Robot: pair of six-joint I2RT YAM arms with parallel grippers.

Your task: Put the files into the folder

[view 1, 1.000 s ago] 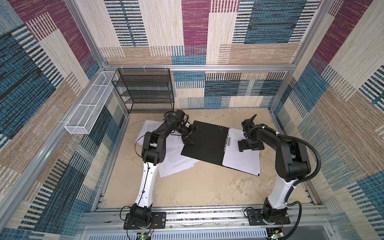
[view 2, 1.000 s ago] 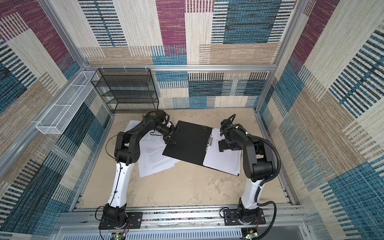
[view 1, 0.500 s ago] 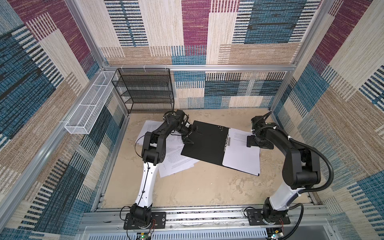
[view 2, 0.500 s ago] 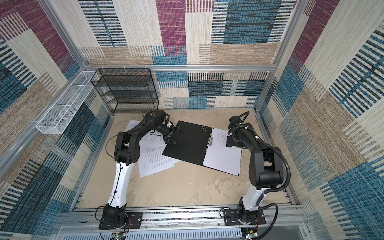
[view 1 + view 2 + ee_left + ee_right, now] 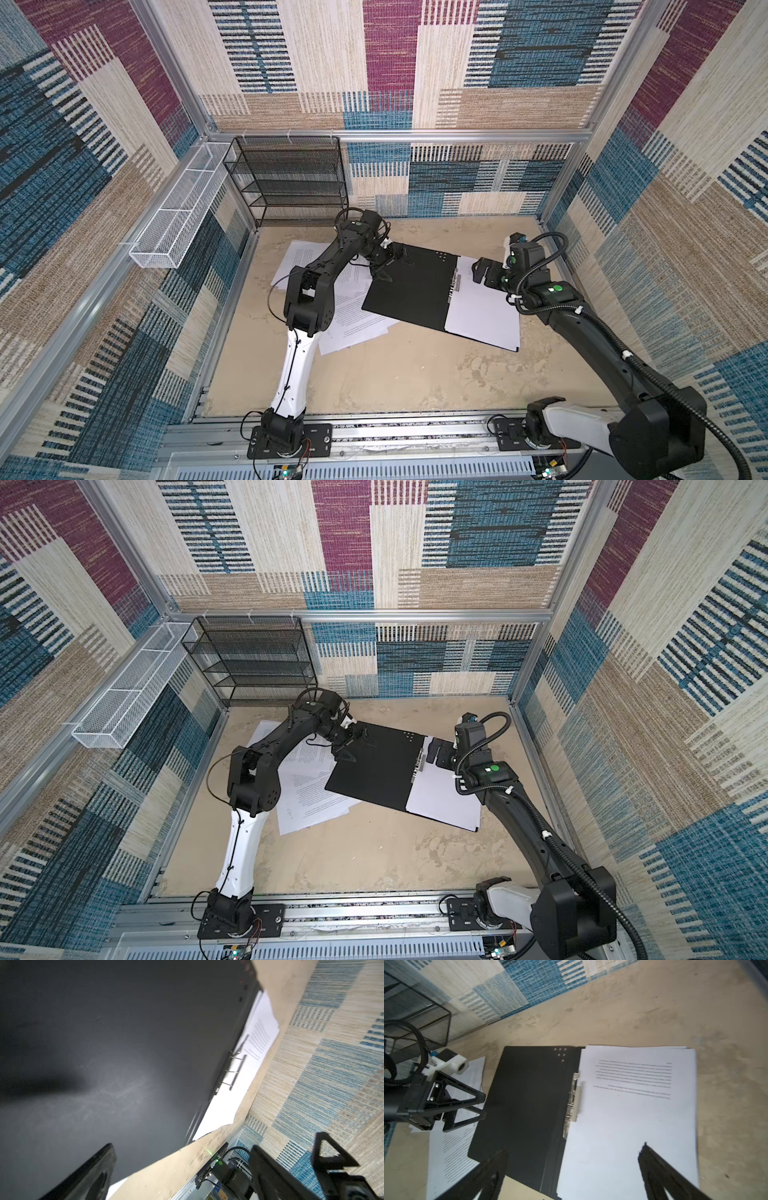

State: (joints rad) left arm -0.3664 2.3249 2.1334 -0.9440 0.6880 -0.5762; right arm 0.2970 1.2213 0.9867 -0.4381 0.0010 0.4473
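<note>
**A:** What sits at the far left in both top views?

**B:** A white wire basket (image 5: 166, 237) hangs on the left wall. A black mesh rack (image 5: 291, 183) stands in the back left corner of the table (image 5: 374, 382).

**A:** And the paper?

**B:** Loose sheets (image 5: 353, 324) printed with text lie fanned out left of centre, overlapping one another. The left part of the folder (image 5: 411, 291) rests on top of them.

**A:** How does the folder lie?

**B:** Open and flat in the middle of the frame, black inside up, turned a little askew. Its left cover is bare. A metal clip (image 5: 456, 284) runs along the spine. Right of that, a stack of sheets (image 5: 484, 320) covers the right half, with lines of text on the top page.

**A:** The left gripper?

**B:** The left gripper (image 5: 395, 270) is at the folder's upper left corner, fingers spread wide with nothing between them. I cannot tell whether a fingertip touches the cover.

**A:** And further right?

**B:** The right gripper (image 5: 478, 272) hovers over the upper end of the stack, just right of the clip. Its jaws are also wide apart and hold nothing.
</note>
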